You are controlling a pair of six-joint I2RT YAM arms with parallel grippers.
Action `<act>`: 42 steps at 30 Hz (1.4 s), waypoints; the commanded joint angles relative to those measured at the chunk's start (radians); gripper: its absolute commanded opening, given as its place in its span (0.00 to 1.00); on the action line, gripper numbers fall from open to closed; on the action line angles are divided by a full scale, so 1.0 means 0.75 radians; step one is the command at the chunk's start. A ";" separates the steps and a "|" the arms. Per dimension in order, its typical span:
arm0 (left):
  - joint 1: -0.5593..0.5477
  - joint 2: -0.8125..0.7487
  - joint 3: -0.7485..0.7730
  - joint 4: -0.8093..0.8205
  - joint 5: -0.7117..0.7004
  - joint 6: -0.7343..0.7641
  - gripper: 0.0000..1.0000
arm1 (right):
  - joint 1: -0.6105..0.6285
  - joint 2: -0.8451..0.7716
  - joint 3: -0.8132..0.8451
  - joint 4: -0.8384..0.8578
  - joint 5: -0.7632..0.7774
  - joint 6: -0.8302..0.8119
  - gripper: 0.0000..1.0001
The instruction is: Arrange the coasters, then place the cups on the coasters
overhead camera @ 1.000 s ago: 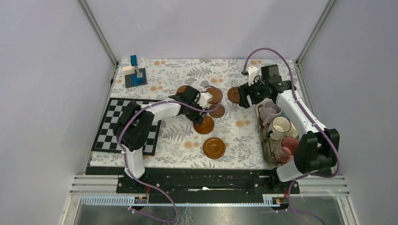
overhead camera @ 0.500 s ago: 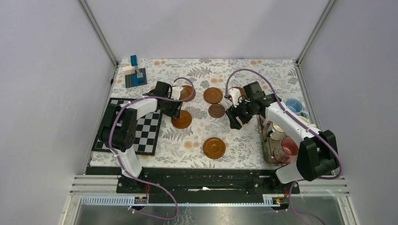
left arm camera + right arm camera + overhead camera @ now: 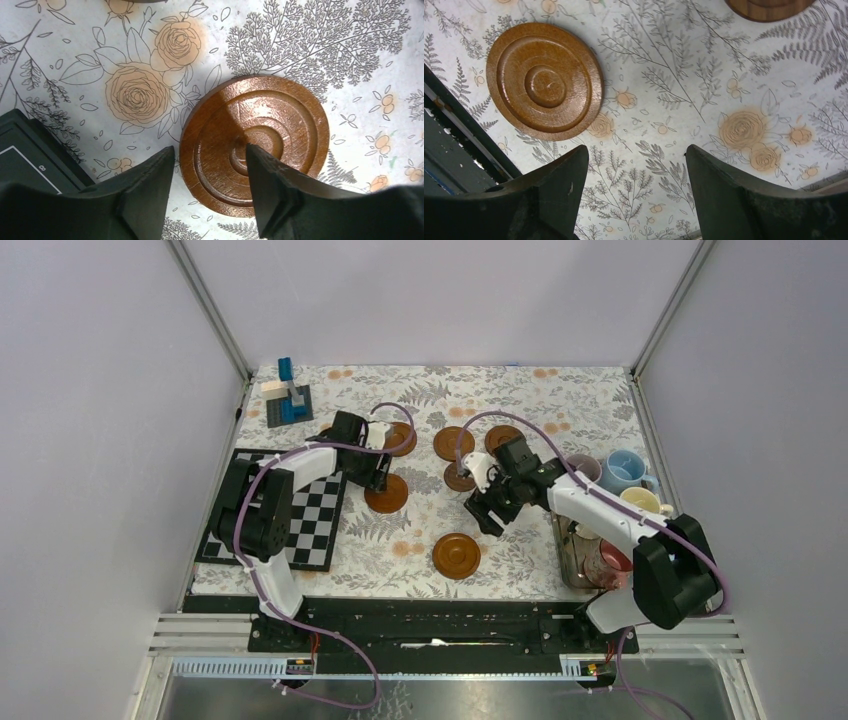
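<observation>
Several round wooden coasters lie on the floral cloth: one orange-brown, a back row, a dark one partly behind the right arm, and one near the front. My left gripper is open over the orange-brown coaster; its jaws straddle the coaster's left rim without gripping. My right gripper is open above bare cloth, with the front coaster beyond its left finger. The cups stand at the right: lilac, light blue, cream, pinkish red.
A grey metal tray at the right edge holds some of the cups. A black-and-white chequered board lies at the left under the left arm. A dark plate with blue blocks stands at the back left.
The left gripper moved left with the orange-brown coaster, set it beside the board and opened. The right gripper left the back-row coaster and came forward and left over bare cloth.
</observation>
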 commanded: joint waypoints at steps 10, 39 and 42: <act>0.120 -0.220 0.243 -0.202 0.248 -0.164 0.87 | 0.324 0.094 -0.012 0.133 0.185 -0.017 0.79; 0.143 -0.218 0.246 -0.087 0.359 -0.129 0.83 | 0.140 0.261 -0.034 0.143 0.403 -0.108 0.65; 0.075 -0.182 0.260 -0.050 0.317 -0.124 0.78 | 0.022 0.263 -0.005 0.144 0.389 -0.133 0.65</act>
